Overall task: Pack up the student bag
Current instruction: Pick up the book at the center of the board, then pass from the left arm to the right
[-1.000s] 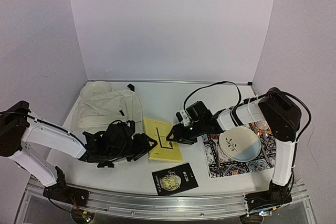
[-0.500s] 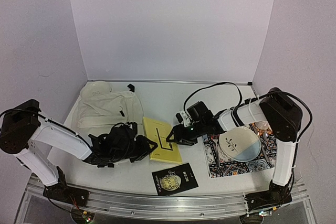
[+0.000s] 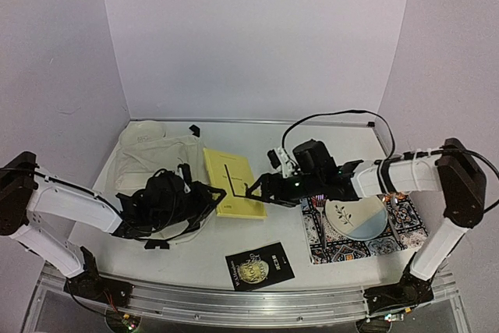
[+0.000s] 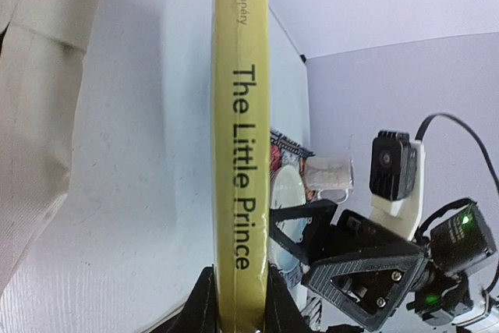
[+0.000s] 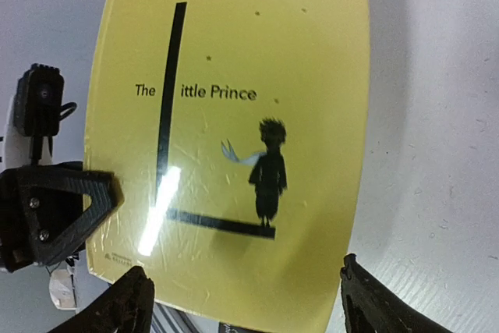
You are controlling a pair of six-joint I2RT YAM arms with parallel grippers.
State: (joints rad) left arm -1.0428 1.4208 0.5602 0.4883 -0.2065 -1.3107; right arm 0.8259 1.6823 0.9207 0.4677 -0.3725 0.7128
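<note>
1. between the left gripper [image 4: 240, 302] jaws: yellow book [image 4: 242, 154], clamped tight by its thin edge, spine lettering "the little prince" running straight out from the fingertips.
2. facing those jaws from the other side: right gripper [image 5: 249, 306], spread wide, one finger off each lower corner of the same book's cover, not pinching anything as far as can be seen.
3. just behind and outboard of the left jaws: student bag [image 3: 152, 157], cream, slumped flat on the table [image 3: 242, 138], near end tucked under the left wrist.
4. closer to the arm bases than either set of jaws: black book [image 3: 259, 265], lying flat, well apart from both.
5. back behind the right jaws, under that forearm: plate [image 3: 355, 216] sitting on a patterned mat [image 3: 320, 243].
</note>
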